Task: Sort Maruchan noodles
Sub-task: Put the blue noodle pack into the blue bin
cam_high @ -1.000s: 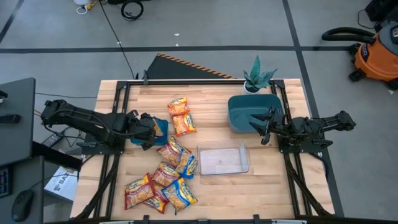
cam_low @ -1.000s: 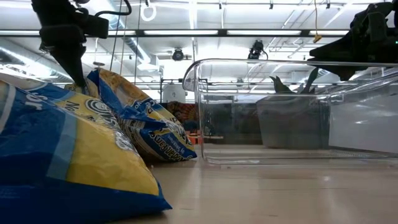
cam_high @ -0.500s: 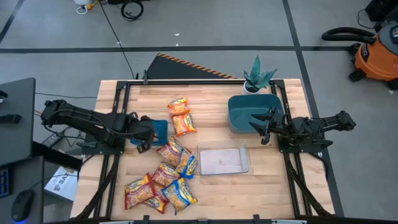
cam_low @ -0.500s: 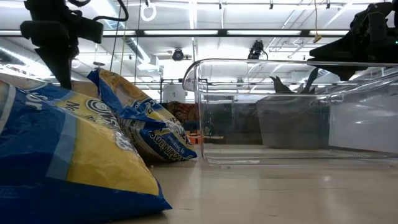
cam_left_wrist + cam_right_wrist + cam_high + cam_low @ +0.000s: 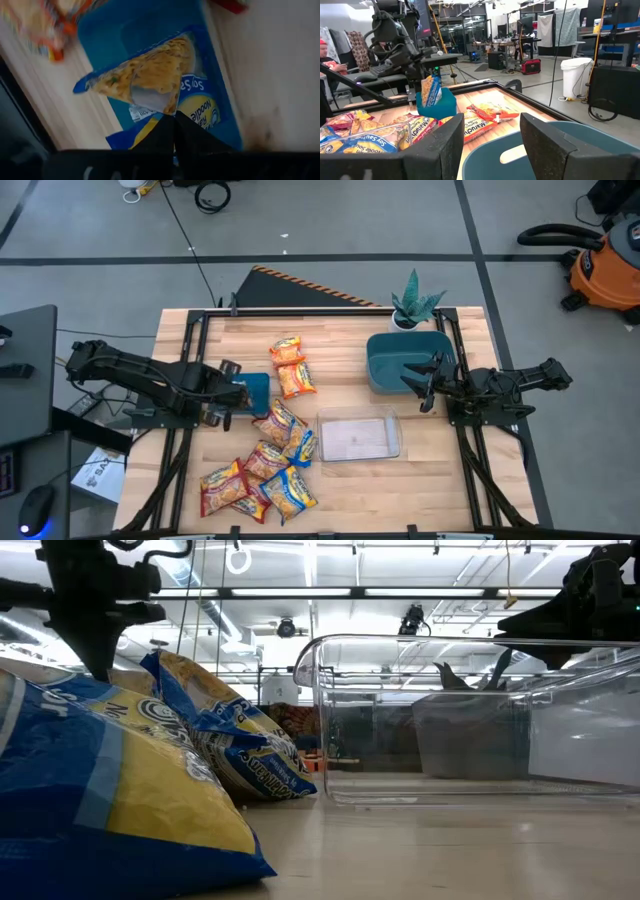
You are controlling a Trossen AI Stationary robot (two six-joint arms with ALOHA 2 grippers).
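Observation:
Several Maruchan noodle packets (image 5: 272, 460) lie heaped on the near-left of the table, and two orange-trimmed ones (image 5: 291, 366) lie farther back. My left gripper (image 5: 233, 394) is at the left rim of a small blue bin (image 5: 256, 386), shut on a blue-trimmed packet (image 5: 150, 70). That packet stands on edge in the bin (image 5: 437, 107). My right gripper (image 5: 425, 383) hovers open over the teal bin's (image 5: 400, 352) right part and touches nothing. My left gripper pinches the blue-trimmed packet at a folded corner (image 5: 169, 107), just at the fingertips, slanting down from the table's left. The packet (image 5: 431, 90) stands tilted under the hold, folded over on itself, and its lower part (image 5: 202, 107) rests inside the small blue bin.
A clear plastic container (image 5: 358, 435) stands in the table's middle between the packet pile and the right arm. A potted plant (image 5: 415, 305) stands at the far edge behind the teal bin. Bare wood lies along the near-right of the table (image 5: 420, 490).
My left gripper has drawn back a little toward the table's left edge and stayed shut. It has stayed near the small blue bin's left rim.

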